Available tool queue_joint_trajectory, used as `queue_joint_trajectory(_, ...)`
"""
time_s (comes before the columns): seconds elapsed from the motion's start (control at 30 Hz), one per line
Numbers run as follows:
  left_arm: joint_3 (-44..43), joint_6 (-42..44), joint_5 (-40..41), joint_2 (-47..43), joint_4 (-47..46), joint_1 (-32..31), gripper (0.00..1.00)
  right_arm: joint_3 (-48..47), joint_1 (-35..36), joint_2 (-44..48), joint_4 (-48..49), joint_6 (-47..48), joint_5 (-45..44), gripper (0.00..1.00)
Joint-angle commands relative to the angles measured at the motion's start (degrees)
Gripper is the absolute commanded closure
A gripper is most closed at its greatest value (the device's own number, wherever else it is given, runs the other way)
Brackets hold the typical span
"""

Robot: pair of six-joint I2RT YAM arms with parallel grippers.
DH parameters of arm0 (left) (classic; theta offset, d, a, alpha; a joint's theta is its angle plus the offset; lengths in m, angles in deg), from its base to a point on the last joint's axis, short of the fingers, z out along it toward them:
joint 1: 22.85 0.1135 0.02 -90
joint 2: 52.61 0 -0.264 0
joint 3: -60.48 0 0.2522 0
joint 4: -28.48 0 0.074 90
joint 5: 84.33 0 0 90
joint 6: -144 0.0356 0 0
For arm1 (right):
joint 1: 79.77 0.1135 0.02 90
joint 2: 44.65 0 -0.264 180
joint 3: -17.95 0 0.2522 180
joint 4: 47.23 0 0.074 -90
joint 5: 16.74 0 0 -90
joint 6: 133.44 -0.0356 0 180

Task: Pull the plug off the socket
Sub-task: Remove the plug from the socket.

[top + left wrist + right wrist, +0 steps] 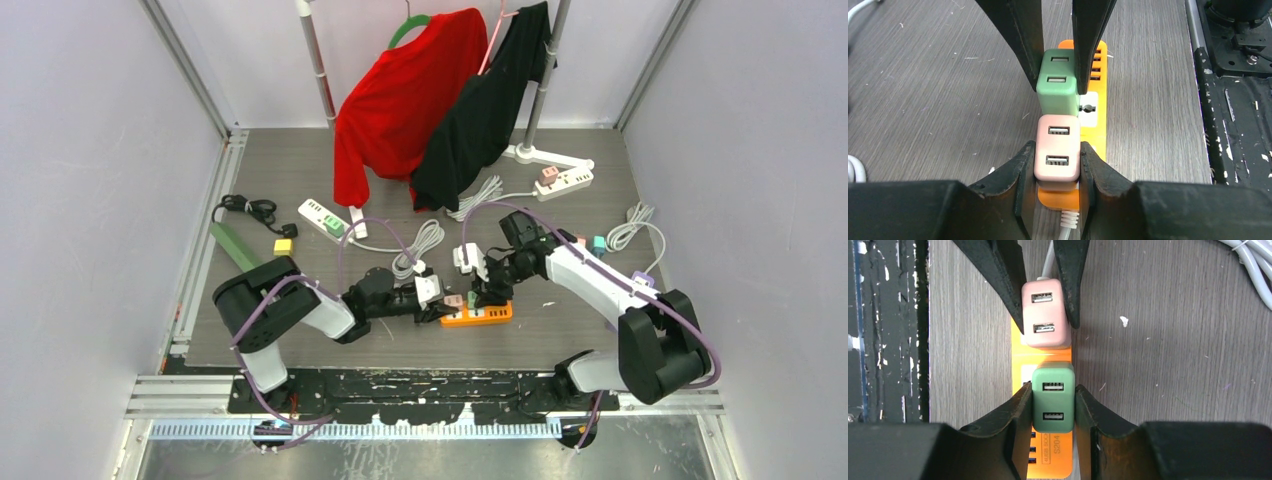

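Note:
An orange power strip [490, 316] [1095, 130] [1058, 455], the socket, lies on the grey table near the front. Two plugs stand on it side by side, a pink one [1057, 150] [1045, 315] and a green one [1058, 85] [1053, 397]. My left gripper [447, 306] [1057, 165] is shut on the pink plug, one finger against each side. My right gripper [488, 297] [1053, 410] is shut on the green plug in the same way. Each wrist view shows the other gripper's fingers [1018, 30] [998, 265] at its top edge.
Two white power strips [325, 217] [565, 180] with plugs and coiled white cables [425, 240] lie further back. A white part of my right wrist sits just behind the grippers. A yellow block [283, 246], a green bar [235, 245] and a black cable [250, 208] are at the left. Red [400, 100] and black [490, 110] garments hang at the back.

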Motion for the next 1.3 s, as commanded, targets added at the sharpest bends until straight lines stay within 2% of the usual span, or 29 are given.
queue_joint_trajectory(0.0, 3.4, 1.3, 3.0, 3.6, 10.3, 0.3, 1.00, -2.2, -2.1, 3.6, -8.6, 10.5, 8.9, 0.99)
queue_joint_trajectory(0.07, 3.6, 1.2, 2.6, 4.0, 9.8, 0.6, 1.00, -2.1, -1.0, 3.3, -12.1, 14.4, 10.3, 0.99)
queue_joint_trajectory(0.17, 3.1, 0.8, 2.0, 4.7, 9.5, 0.7, 1.00, -1.7, 2.4, 2.6, -10.2, 13.2, 8.7, 0.99)
queue_joint_trajectory(0.23, 2.8, 0.6, 1.8, 4.8, 9.7, 0.7, 1.00, -1.5, 4.4, 2.3, -7.3, 9.8, 7.9, 0.99)
queue_joint_trajectory(0.37, 2.6, 0.3, 1.9, 5.1, 10.1, 0.7, 1.00, -1.4, 5.1, 2.3, 3.4, -4.3, 7.8, 0.99)
queue_joint_trajectory(0.5, 2.5, 0.2, 2.1, 5.3, 10.6, 0.8, 1.00, -1.7, 3.6, 2.4, 6.2, -8.4, 5.2, 0.99)
queue_joint_trajectory(0.6, 2.5, 0.1, 2.1, 5.3, 10.7, 0.8, 1.00, -2.6, 0.2, 3.0, 3.0, -5.4, 7.0, 0.99)
queue_joint_trajectory(0.73, 2.4, 0.1, 1.6, 5.3, 10.7, 1.1, 1.00, -4.4, -2.1, 3.5, -11.9, 10.7, 9.8, 0.99)
queue_joint_trajectory(0.83, 2.3, -0.1, 0.8, 5.1, 10.9, 1.4, 1.00, -4.4, -1.8, 3.7, -17.1, 16.5, 11.5, 0.99)
queue_joint_trajectory(0.93, 1.9, -0.4, 0.4, 5.0, 11.3, 1.5, 1.00, -3.7, -0.1, 3.6, -16.3, 16.4, 11.9, 0.99)
queue_joint_trajectory(1.07, 0.6, -1.9, 0.1, 3.1, 14.2, 1.5, 0.99, -6.3, -0.7, 2.8, -14.9, 10.1, 13.3, 0.99)
queue_joint_trajectory(1.1, -0.3, -2.7, 0.1, 1.8, 15.7, 1.6, 0.86, -7.3, -2.0, 2.8, -15.4, 8.6, 13.9, 0.99)
queue_joint_trajectory(1.13, -0.9, -3.3, 0.1, 0.7, 17.1, 1.5, 0.79, -8.5, -3.0, 2.8, -16.7, 8.4, 14.3, 0.99)
queue_joint_trajectory(1.2, -1.8, -5.1, 0.4, -1.6, 19.1, 1.5, 0.54, -10.6, -5.5, 2.7, -19.9, 8.2, 15.2, 0.99)
queue_joint_trajectory(1.27, -2.3, -6.6, 0.4, -4.0, 19.7, 1.6, 0.39, -12.3, -7.8, 2.6, -22.2, 6.8, 17.2, 0.99)
